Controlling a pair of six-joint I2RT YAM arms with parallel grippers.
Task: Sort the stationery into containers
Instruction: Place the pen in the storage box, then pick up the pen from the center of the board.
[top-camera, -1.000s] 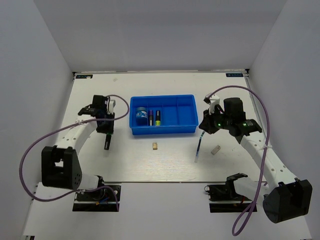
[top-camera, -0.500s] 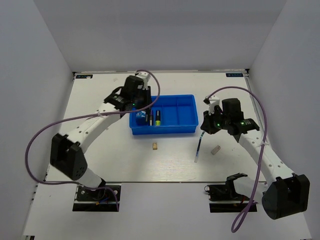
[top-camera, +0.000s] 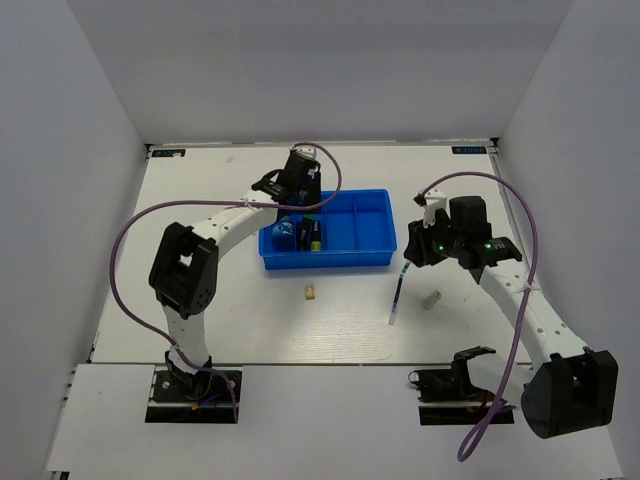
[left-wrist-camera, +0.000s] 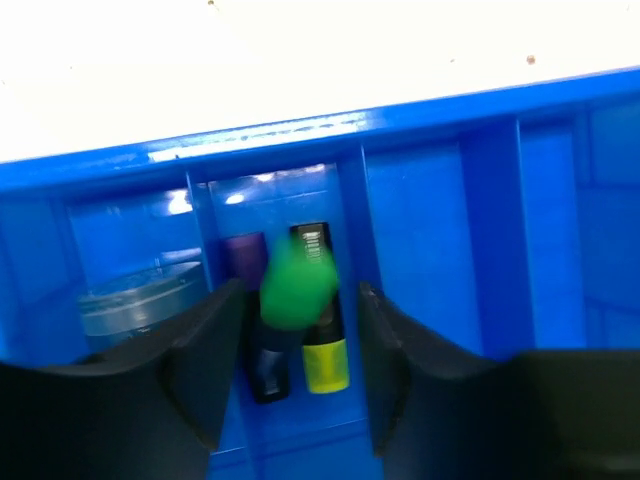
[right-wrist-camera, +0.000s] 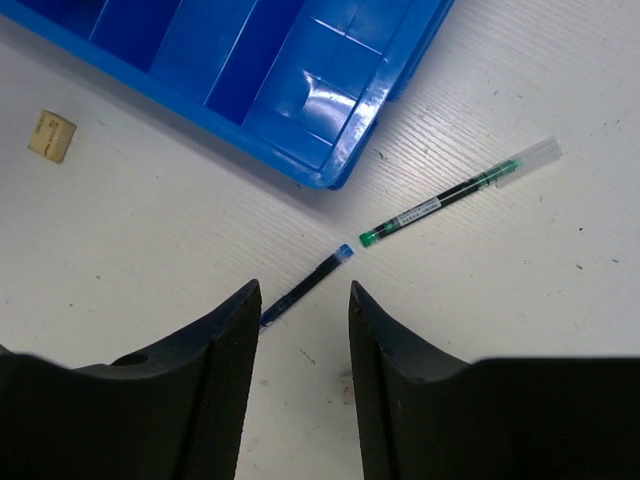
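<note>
My left gripper hangs over the left part of the blue tray. In the left wrist view its jaws stand apart, with a green-capped marker blurred between them and touching neither finger. Below it lie a yellow-capped marker, a dark marker and the blue roll. My right gripper is open and empty above the thin blue-tipped pen. The tan block and the pale grey block lie on the table.
A green-tipped pen piece with a clear end lies in line with the blue-tipped pen. The tray's right compartments hold nothing. White walls stand on three sides. Both arms trail purple cables.
My left arm swung from the table left of the tray to over the tray's left part, carrying the green-capped marker; its jaws now stand open. The right arm has barely moved.
</note>
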